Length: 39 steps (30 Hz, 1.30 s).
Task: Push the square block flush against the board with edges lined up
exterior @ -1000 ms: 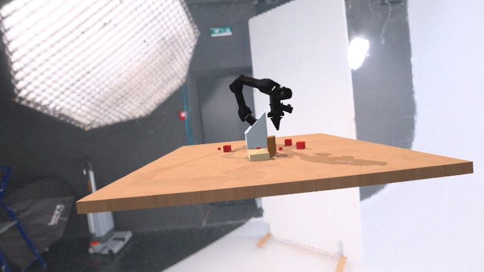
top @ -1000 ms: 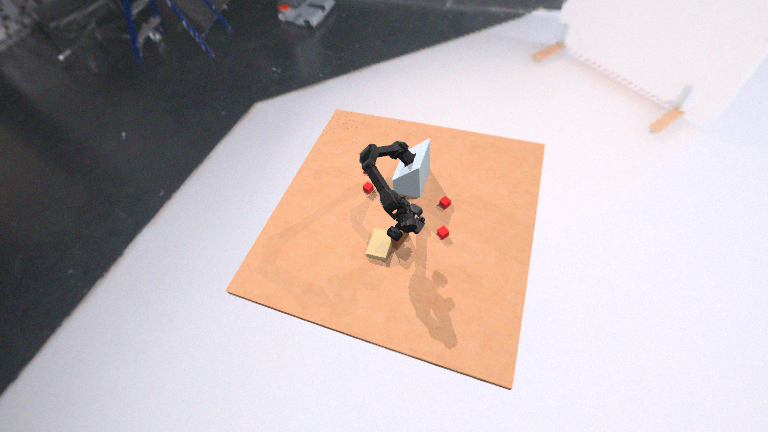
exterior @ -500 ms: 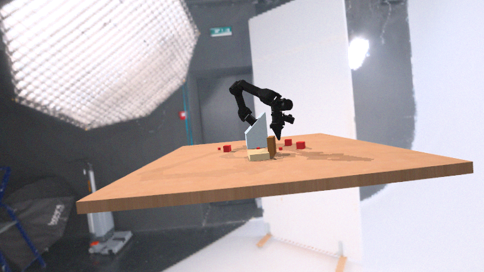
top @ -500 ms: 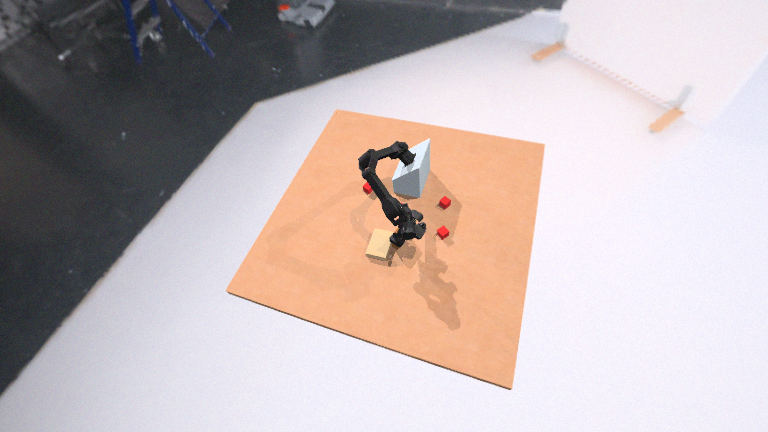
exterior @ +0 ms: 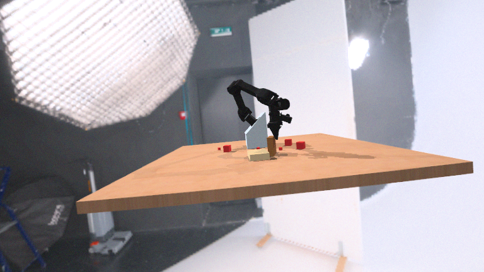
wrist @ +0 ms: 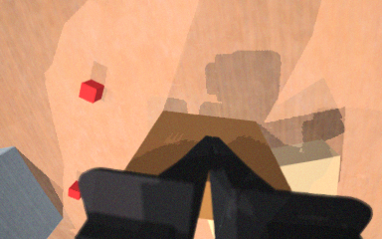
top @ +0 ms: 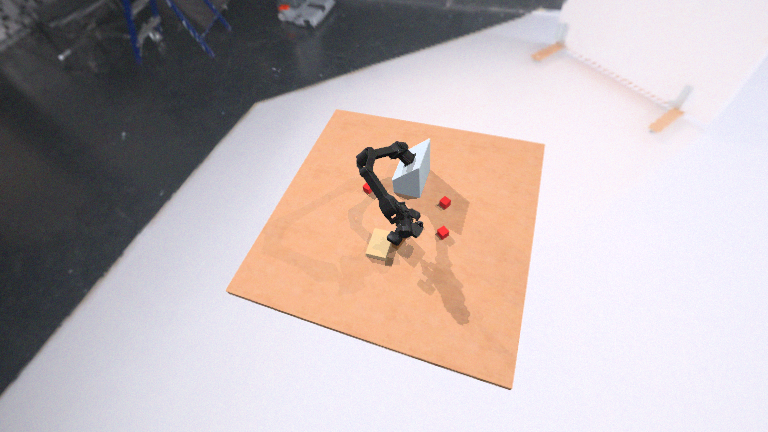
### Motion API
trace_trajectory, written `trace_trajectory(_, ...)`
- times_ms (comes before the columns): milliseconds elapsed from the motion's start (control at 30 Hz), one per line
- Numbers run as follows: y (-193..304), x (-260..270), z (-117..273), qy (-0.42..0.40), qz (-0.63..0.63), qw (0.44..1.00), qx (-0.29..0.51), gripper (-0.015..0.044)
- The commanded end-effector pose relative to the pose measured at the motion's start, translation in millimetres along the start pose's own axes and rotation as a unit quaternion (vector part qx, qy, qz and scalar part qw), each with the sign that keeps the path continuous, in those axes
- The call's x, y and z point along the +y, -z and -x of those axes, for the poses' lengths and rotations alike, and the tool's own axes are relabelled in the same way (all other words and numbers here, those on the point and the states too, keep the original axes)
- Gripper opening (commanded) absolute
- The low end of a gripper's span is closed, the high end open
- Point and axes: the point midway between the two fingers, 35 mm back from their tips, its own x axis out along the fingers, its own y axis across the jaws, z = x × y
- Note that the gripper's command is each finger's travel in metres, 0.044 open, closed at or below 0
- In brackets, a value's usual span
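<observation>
A pale yellow square block (top: 378, 242) (exterior: 258, 155) (wrist: 310, 176) lies flat on the table. A taller brown board (top: 397, 243) (exterior: 270, 146) (wrist: 244, 134) stands upright close beside it; in the wrist view its far face reaches beyond the block's far edge. I cannot tell whether the two touch, as the board hides the block's near side. My gripper (exterior: 276, 138) (wrist: 211, 142) is shut and empty. Its fingertips are around the height of the board's top, in front of it in the wrist view; contact is not clear. In the top view the arm hides the tips and most of the board.
A pale blue wedge-shaped block (top: 416, 175) (exterior: 257, 135) (wrist: 25, 199) stands by the arm's base. Red cubes lie around the table, one (top: 445, 202) and another (top: 442, 232) right of the gripper, a third (top: 367, 188) left of the arm. The wooden table (top: 339, 302) has open edges.
</observation>
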Motion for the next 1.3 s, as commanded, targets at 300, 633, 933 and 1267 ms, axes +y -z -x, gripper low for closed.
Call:
trace_trajectory(300,16,-2,0,0.001,-0.001,1.000,0.001,0.0000)
trace_trajectory(633,28,-2,0,0.001,-0.001,1.000,0.001,0.0000)
trace_trajectory(933,38,-1,0,0.001,-0.001,1.000,0.001,0.0000)
trace_trajectory(1267,49,0,0,0.001,0.000,1.000,0.002,0.0000)
